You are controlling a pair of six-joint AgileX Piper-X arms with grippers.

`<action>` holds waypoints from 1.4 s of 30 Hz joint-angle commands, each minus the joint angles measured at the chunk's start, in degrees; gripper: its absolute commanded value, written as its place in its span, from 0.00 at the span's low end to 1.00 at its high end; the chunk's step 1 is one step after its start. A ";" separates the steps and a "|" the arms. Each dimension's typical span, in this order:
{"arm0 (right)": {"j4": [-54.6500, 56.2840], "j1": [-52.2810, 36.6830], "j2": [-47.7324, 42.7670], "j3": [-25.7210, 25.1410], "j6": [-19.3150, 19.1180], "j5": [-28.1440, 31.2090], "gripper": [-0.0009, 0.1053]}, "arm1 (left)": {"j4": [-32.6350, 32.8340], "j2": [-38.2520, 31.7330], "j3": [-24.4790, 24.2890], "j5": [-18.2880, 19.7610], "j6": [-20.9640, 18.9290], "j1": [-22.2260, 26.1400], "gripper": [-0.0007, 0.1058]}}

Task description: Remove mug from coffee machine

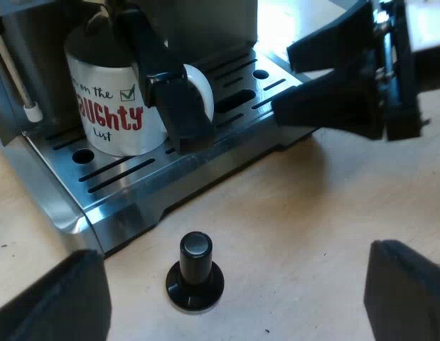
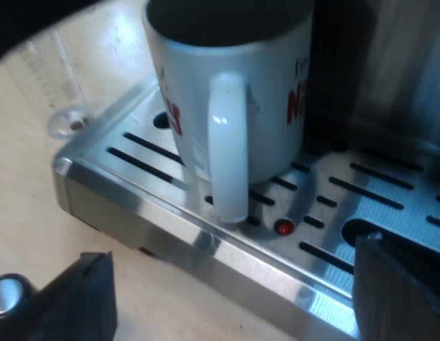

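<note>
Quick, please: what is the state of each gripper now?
Left gripper: open, holding nothing, near the tamper.
Right gripper: open, holding nothing, facing the mug handle.

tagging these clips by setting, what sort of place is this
Probably a coffee station on a wooden tabletop: a white mug stands on an espresso machine's slotted drip tray, and a black-knobbed tamper sits nearby.

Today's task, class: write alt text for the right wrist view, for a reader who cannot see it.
A white mug with red lettering stands on the espresso machine's slotted drip tray, its handle turned toward the camera. The right pincer is open, its black fingers apart before the tray's edge, touching nothing. A measuring glass sits beside the machine.
</note>
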 commanded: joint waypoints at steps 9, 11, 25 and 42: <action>-13.19 0.06 8.13 0.00 -0.23 0.41 0.66 | -1.13 -0.32 -0.06 0.35 -0.18 -0.30 0.74; -16.50 0.06 9.72 0.00 -0.23 0.41 0.66 | -1.13 -0.32 -0.06 0.35 -0.18 -0.30 0.74; -32.08 0.06 19.46 -0.12 -0.23 0.41 0.66 | -1.13 -0.32 -0.06 0.35 -0.18 -0.30 0.74; -35.07 -0.07 25.76 -4.62 -0.23 1.70 0.66 | -1.13 -0.32 -0.06 0.35 -0.18 -0.30 0.74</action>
